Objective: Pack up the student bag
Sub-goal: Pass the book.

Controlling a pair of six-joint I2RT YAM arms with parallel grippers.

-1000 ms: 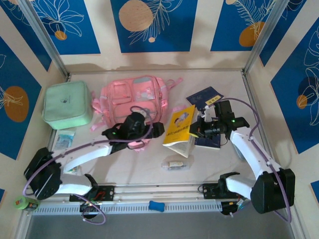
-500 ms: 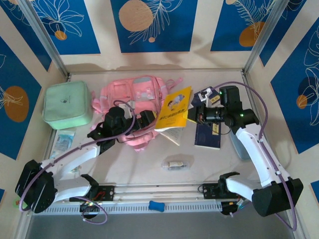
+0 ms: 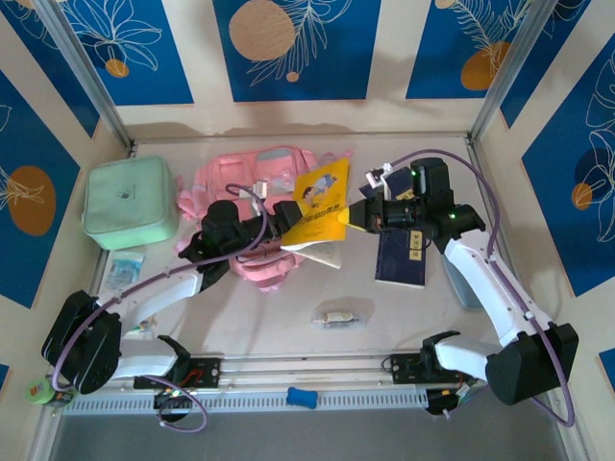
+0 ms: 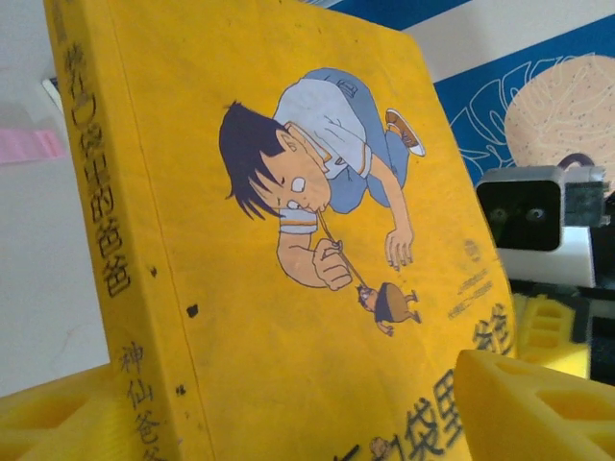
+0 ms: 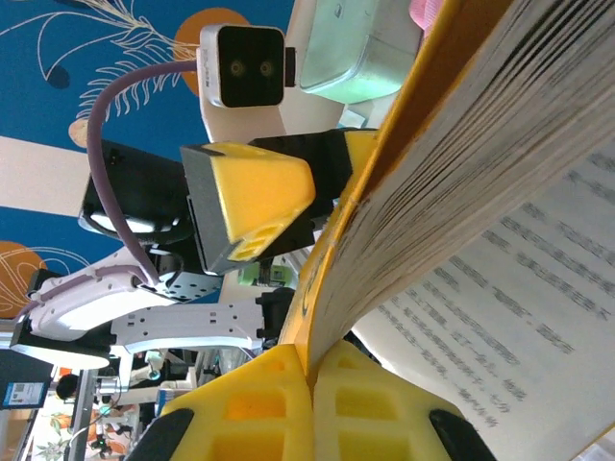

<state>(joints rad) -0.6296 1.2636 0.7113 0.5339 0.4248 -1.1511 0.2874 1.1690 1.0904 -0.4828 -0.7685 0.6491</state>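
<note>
The right end effector (image 3: pixel 357 217), clamping the yellow book (image 3: pixel 322 197), is swinging it over the student bag (image 3: pixel 235 187) toward the open left end effector (image 3: pixel 285 219).

The yellow paperback book (image 3: pixel 319 206) shows a black-haired cartoon boy in blue. At nine o'clock of it, the soft pink fabric student bag (image 3: pixel 240 182) has grey-blue panels, beside a mint green square case (image 3: pixel 128 202). Blue wall panels (image 3: pixel 336 67) carry tan discs and white leaf outlines.
</note>
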